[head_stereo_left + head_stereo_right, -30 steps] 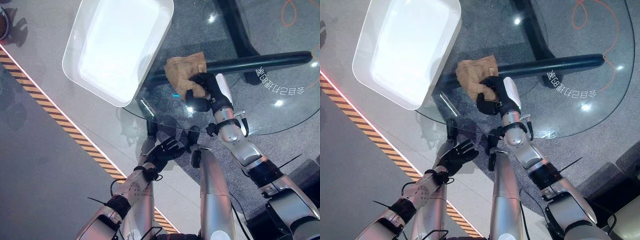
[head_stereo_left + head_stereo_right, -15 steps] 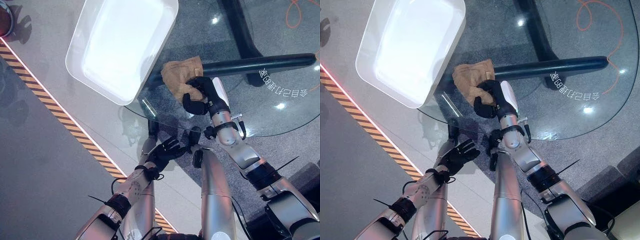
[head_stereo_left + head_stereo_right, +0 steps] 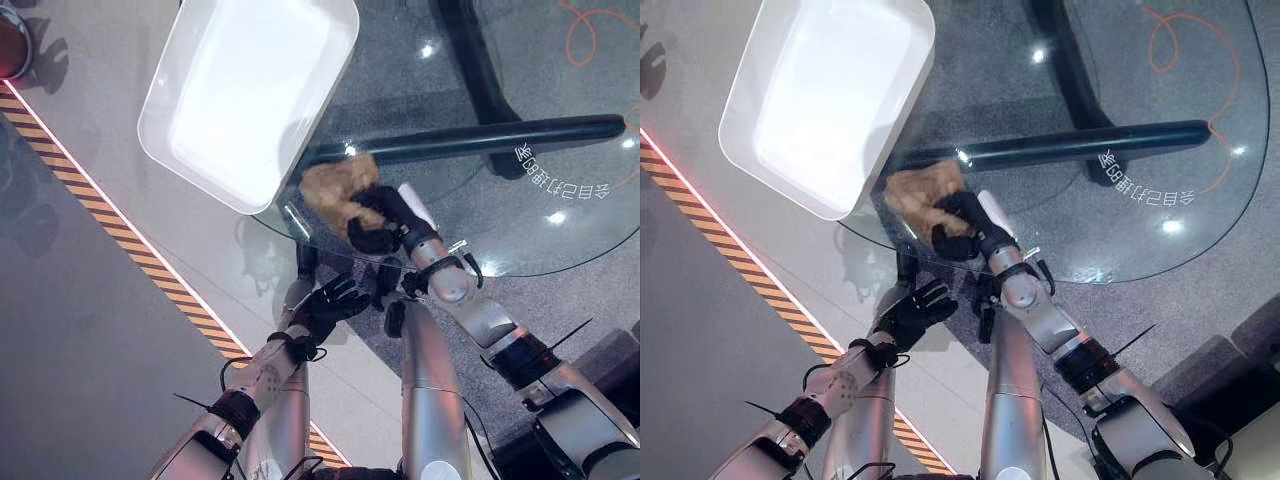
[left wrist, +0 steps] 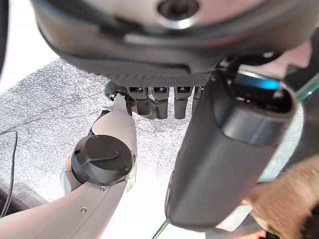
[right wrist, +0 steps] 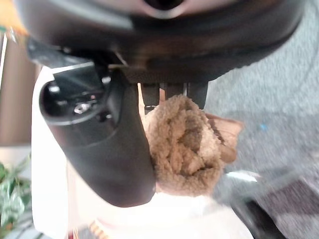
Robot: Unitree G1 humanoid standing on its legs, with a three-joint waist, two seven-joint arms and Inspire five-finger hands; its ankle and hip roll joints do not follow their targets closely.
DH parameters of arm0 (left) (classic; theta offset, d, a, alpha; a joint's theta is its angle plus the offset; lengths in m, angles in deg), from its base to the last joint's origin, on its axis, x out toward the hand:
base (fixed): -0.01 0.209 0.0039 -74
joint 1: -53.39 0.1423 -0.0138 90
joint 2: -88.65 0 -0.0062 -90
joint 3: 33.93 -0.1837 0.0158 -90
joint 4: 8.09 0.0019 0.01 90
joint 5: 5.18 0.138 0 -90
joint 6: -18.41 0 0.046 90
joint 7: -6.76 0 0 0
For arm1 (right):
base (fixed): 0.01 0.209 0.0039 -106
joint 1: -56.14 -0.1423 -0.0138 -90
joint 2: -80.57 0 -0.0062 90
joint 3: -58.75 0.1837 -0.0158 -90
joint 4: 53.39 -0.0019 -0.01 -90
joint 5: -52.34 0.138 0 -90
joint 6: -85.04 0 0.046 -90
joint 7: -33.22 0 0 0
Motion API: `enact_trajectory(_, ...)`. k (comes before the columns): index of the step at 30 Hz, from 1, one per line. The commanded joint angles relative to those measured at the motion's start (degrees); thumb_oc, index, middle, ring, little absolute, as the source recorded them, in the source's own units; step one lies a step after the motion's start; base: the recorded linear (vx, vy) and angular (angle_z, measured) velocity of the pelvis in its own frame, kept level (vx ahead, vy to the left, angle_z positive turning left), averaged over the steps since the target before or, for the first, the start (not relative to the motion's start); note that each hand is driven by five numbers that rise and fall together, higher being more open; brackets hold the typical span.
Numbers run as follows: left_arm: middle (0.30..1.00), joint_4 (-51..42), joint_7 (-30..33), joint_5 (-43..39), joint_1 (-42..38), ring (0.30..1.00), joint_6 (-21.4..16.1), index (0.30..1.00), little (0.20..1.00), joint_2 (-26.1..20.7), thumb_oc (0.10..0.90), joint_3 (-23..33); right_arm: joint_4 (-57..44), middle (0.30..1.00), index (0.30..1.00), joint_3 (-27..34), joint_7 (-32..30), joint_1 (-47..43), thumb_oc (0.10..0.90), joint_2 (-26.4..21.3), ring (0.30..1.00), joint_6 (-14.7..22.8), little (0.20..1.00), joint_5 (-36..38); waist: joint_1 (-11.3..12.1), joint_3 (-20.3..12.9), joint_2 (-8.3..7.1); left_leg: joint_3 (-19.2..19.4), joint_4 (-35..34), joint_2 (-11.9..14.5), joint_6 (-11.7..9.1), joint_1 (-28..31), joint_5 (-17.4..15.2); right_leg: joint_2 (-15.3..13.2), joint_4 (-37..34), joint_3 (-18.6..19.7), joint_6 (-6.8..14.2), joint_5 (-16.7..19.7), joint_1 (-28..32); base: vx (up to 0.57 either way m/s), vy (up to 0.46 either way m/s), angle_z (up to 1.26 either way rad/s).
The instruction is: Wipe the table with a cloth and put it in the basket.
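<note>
— Left hand (image 3: 325,305)?
— Low, short of the table (image 3: 560,230) edge, fingers spread, holding nothing.
— The right hand (image 3: 378,213)?
— Curled around the cloth (image 3: 330,188), bunched on the glass beside the basket (image 3: 250,90).

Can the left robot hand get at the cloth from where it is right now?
Probably not directly. The left robot hand hangs open short of the glass table edge, while the cloth lies on top, bunched in the right robot hand. It would have to move forward over the rim first.

Table (image 3: 560,120) is clear glossy glass. Cloth (image 3: 330,188) looks tan and fuzzy, basket (image 3: 250,90) is smooth white plastic.
</note>
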Motion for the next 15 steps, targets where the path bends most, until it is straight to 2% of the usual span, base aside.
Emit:
enact_trajectory(1, 0.9, 0.2, -1.0, 0.0, 6.3, 0.9, 0.6, 0.9, 0.9, -2.3, 0.8, -1.1, -11.5, 0.3, 0.3, 0.0, -1.2, -0.3, 0.1, 1.0, 0.3, 4.6, 0.2, 1.2, 0.4, -0.5, -1.35, 4.2, 9.2, -5.3, 6.2, -0.7, -7.3, 4.4, -15.8, 6.0, 4.1, 13.5, -0.4, 0.0, 0.0, 0.0)
enact_trajectory(2, 0.9, 0.2, -0.9, 0.0, 6.2, 0.9, 0.6, 0.9, 0.9, -2.3, 0.8, -1.2, -11.1, 0.3, 0.3, 0.2, -2.0, -0.3, 0.1, 1.0, 0.3, 4.7, 0.2, 1.3, 0.3, -0.5, -1.41, 4.2, 9.2, -5.2, 6.2, -0.6, -7.4, 4.5, -15.8, 6.0, 4.0, 13.5, -0.2, 0.05, -0.008, 0.01)
enact_trajectory(3, 0.9, 0.2, -1.0, 0.0, 7.3, 0.9, 0.6, 0.9, 0.9, -2.3, 0.8, -1.5, -11.1, 0.3, 0.3, 0.0, -2.0, 0.7, 0.1, 1.2, 0.3, 4.8, 0.2, 1.3, 0.5, -0.5, -1.31, 4.0, 9.5, -5.1, 6.1, 1.3, -9.1, 4.7, -15.3, 6.1, 4.3, 11.9, 1.6, 0.0, 0.0, 0.0)
enact_trajectory(4, 0.9, 0.4, -1.0, 0.0, 6.3, 0.9, 0.5, 0.9, 0.9, -2.3, 0.8, -1.2, -10.9, 0.3, 0.3, 0.4, -2.9, -0.3, 0.1, 1.0, 0.3, 4.7, 0.2, 1.2, 0.3, -0.5, -1.48, 4.2, 9.2, -5.2, 6.2, -0.5, -7.4, 4.5, -15.9, 6.1, 4.0, 13.5, -0.1, 0.05, -0.02, -0.02)
enact_trajectory(5, 0.9, 0.4, -1.0, 0.0, 7.5, 0.9, 0.6, 0.9, 0.9, -2.4, 0.8, -1.6, -10.6, 0.3, 0.3, 0.6, -4.0, 0.9, 0.1, 1.1, 0.3, 4.9, 0.2, 1.2, 0.5, -0.5, -1.37, 4.0, 9.5, -5.1, 6.1, 1.6, -9.2, 4.7, -15.3, 6.2, 4.3, 12.0, 1.8, 0.0, 0.0, 0.0)
enact_trajectory(9, 0.9, 0.4, -0.9, 0.0, 7.6, 0.9, 0.6, 0.9, 0.9, -2.4, 0.8, -1.6, -9.6, 0.3, 0.3, 1.8, -7.4, 1.1, 0.1, 1.1, 0.3, 5.3, 0.2, 0.9, 0.4, -0.5, -1.33, 4.1, 9.6, -5.0, 6.1, 1.8, -9.3, 4.7, -15.3, 6.3, 4.3, 12.0, 2.0, 0.01, -0.006, 0.0)
enact_trajectory(10, 0.9, 0.7, -0.8, 0.0, 7.7, 0.9, 0.5, 0.9, 0.9, -2.3, 0.8, -1.7, -8.5, 0.3, 0.3, 3.1, -10.6, 1.0, 0.1, 1.1, 0.3, 5.6, 0.2, 0.9, 0.4, -0.5, -1.31, 4.1, 9.8, -4.8, 6.2, 1.9, -9.5, 4.8, -15.1, 6.4, 4.3, 11.9, 2.0, 0.0, 0.0, 0.0)
enact_trajectory(15, 0.9, 1.1, -0.9, 0.1, 8.2, 0.9, 0.2, 0.9, 0.9, -2.2, 0.8, -1.5, -6.2, 0.3, 0.3, 6.5, -16.1, 0.8, 0.1, 1.2, 0.3, 6.4, 0.2, 0.2, 0.4, -0.5, -1.17, 4.1, 9.9, -4.9, 6.4, 2.1, -9.8, 5.0, -14.9, 6.7, 4.2, 12.0, 2.1, 0.0, -0.004, -0.01)
